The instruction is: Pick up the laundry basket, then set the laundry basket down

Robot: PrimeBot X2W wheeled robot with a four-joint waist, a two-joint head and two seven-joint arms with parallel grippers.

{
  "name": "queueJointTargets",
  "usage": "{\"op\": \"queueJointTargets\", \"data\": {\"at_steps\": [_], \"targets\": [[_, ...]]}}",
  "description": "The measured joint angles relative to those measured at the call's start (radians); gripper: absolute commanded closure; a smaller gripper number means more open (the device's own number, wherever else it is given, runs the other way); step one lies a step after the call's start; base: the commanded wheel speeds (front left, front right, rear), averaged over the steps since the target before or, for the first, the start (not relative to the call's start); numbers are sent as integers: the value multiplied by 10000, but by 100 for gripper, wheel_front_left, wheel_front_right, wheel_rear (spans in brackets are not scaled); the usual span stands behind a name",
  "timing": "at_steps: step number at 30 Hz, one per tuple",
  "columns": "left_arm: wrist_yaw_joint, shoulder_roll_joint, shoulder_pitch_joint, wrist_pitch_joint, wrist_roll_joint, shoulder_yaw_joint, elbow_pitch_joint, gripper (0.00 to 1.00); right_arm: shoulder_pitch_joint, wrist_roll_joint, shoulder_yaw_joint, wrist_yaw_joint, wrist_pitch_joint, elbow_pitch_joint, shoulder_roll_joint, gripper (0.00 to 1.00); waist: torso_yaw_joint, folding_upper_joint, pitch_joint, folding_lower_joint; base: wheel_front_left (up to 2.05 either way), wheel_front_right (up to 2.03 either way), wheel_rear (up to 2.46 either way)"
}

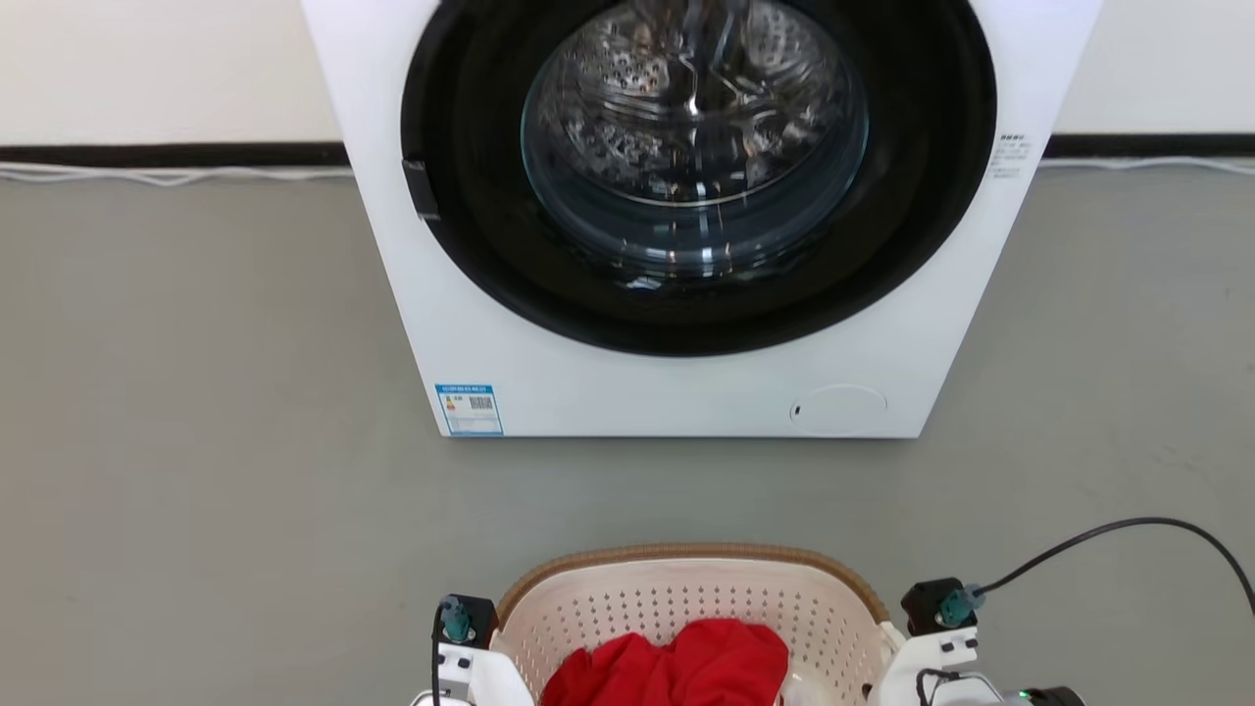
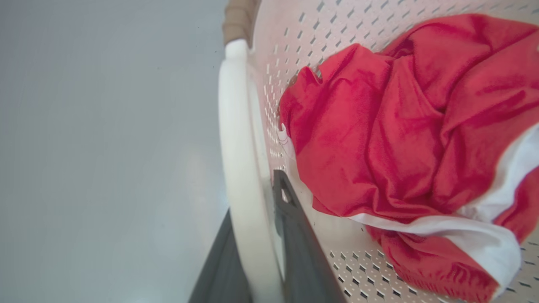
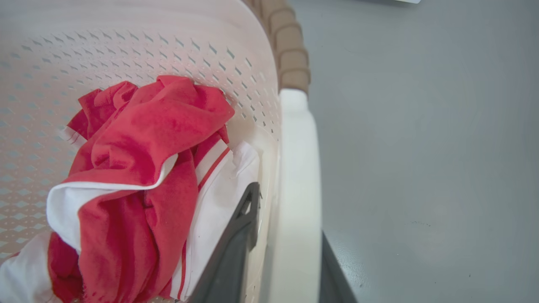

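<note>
- The laundry basket [image 1: 690, 555] stands in front of the washing machine [image 1: 686, 392], on the side away from the wall, lined up with the machine's round door [image 1: 692, 147].
- A gap of grey floor [image 1: 196, 392] separates the basket from the machine's foot.
- Whether the basket rests on the floor or hangs above it, I cannot tell.
- The left pincer [image 2: 254, 198] is nearly closed around the basket's white left loop handle [image 2: 240, 147]. One dark finger is inside the basket wall and the other outside it.
- The right pincer [image 3: 288, 210] is narrowed onto the white right loop handle [image 3: 297, 168] in the same way, with one finger on each side.
- A crumpled red and white garment [image 1: 677, 667] lies inside the basket, toward the wall nearer the machine.
- The brown woven-look rim [image 3: 290, 50] meets each handle at the end nearer the machine.
- A black cable [image 1: 1128, 529] arcs over the floor in front of the machine's right corner.
- A blue label [image 1: 469, 409] sits at the machine's lower left corner.
</note>
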Motion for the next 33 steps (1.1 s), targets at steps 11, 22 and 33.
{"op": "queueJointTargets", "data": {"at_steps": [11, 22, 33], "targets": [[15, 79, 145, 69, -134, -190, -23, 100, 107, 533, 602, -4, 23, -105, -27, 100, 175, 0, -391, 0, 0, 0, 0], [88, 86, 148, 111, -276, -301, -86, 100, 161, 792, 949, -31, -213, 12, -29, 100, 367, 0, -417, 0, 0, 0, 0], [102, 107, 147, 107, -347, -407, -59, 100, 158, 1168, 1287, -33, -383, 38, -29, 100, 501, 0, -369, 0, 0, 0, 0]]}}
